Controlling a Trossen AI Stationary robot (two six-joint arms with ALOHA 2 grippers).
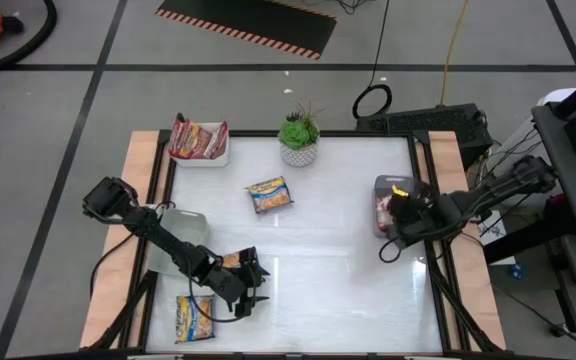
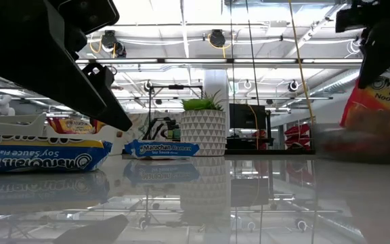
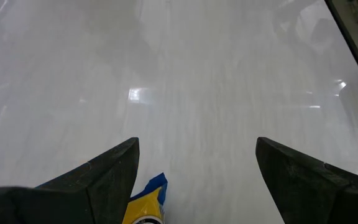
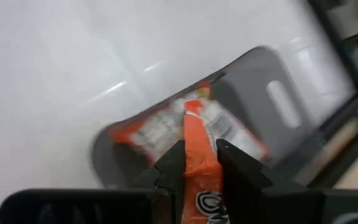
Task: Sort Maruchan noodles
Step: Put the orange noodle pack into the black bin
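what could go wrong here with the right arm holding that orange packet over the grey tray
1. The right gripper pinches the orange packet by a thin edge, so it may slip or twist before release.
2. The grey tray already holds a packet; a drop from above could land on the rim and slide onto the table.
3. The left gripper, jaws open, sits low beside a blue-and-yellow packet and might nudge it.
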